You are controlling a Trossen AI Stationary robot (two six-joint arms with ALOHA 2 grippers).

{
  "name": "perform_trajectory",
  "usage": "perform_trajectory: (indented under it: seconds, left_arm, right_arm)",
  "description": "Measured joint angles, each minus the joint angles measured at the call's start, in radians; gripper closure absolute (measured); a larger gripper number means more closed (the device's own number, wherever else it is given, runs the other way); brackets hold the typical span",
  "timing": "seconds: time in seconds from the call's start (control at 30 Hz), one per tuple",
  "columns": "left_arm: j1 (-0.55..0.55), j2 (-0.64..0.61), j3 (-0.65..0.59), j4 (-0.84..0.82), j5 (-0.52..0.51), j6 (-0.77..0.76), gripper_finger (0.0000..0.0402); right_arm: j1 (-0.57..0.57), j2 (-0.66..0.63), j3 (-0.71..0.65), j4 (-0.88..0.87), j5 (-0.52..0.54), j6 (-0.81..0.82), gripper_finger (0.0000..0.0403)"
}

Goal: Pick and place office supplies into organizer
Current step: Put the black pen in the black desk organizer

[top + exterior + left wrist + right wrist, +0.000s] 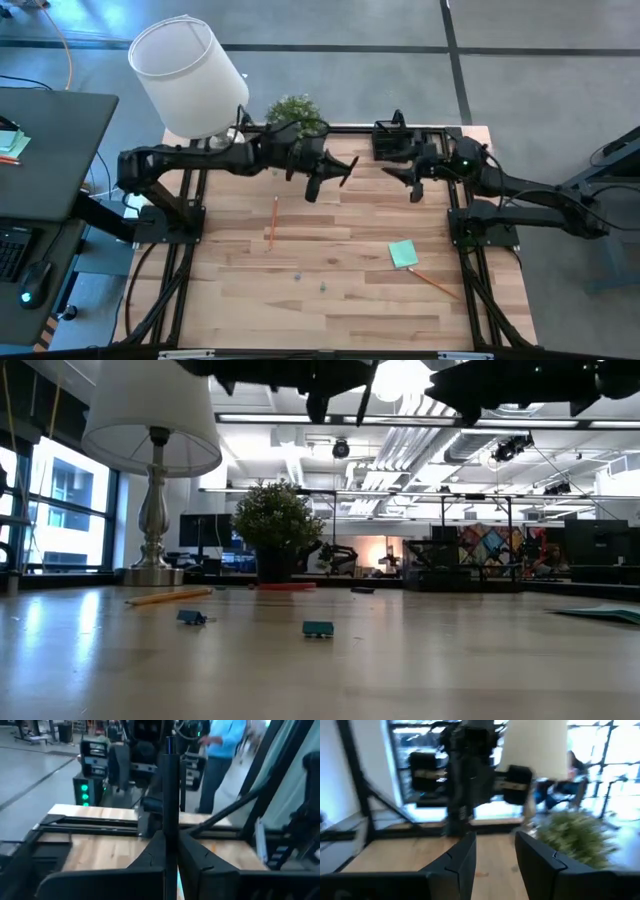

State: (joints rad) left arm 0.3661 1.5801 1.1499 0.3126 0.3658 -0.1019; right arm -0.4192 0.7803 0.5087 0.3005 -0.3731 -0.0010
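- Black organizer sits at the table's far edge, right of the potted plant; its compartments are too dark to tell what they hold.
- Left gripper is raised in mid-air between plant and organizer, fingers clamped on a dark pen that stands upright between them in the left wrist view.
- Right gripper hovers just beside the organizer, fingers apart and empty.
- Judging by what lies loose, much remains: an orange pencil, the mint-green sticky-note pad with a second pencil near it, and two small pieces.
- Scissors cannot be made out anywhere.
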Motion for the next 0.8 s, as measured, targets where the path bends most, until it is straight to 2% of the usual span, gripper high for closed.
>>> perform_trajectory:
  seconds: [0.1, 0.2, 0.27, 0.43, 0.57, 0.7, 0.8]
  left_arm:
    - [0.001, 0.006, -0.066, 0.176, 0.003, -0.050, 0.0399]
    - [0.000, 0.008, -0.111, 0.279, 0.014, -0.091, 0.0398]
    - [0.000, 0.008, -0.120, 0.294, 0.014, -0.094, 0.0398]
    - [-0.014, 0.008, -0.133, 0.305, 0.016, -0.092, 0.0397]
    - [-0.029, 0.008, -0.133, 0.320, 0.000, -0.071, 0.0397]
    - [-0.037, 0.007, -0.133, 0.327, -0.024, -0.053, 0.0397]
    - [-0.046, 0.012, -0.133, 0.331, -0.051, -0.039, 0.0397]
  right_arm:
    - [0.023, 0.057, 0.000, 0.040, -0.004, -0.015, 0.0274]
    - [0.042, 0.122, 0.000, 0.109, -0.029, -0.021, 0.0274]
    - [0.054, 0.164, 0.000, 0.171, -0.041, -0.021, 0.0274]
    - [0.059, 0.269, 0.000, 0.316, 0.007, 0.028, 0.0274]
    - [0.060, 0.349, 0.003, 0.428, -0.023, 0.057, 0.0274]
    - [0.061, 0.426, 0.058, 0.441, -0.038, 0.105, 0.0274]
    - [0.070, 0.481, 0.098, 0.438, -0.087, 0.109, 0.0274]
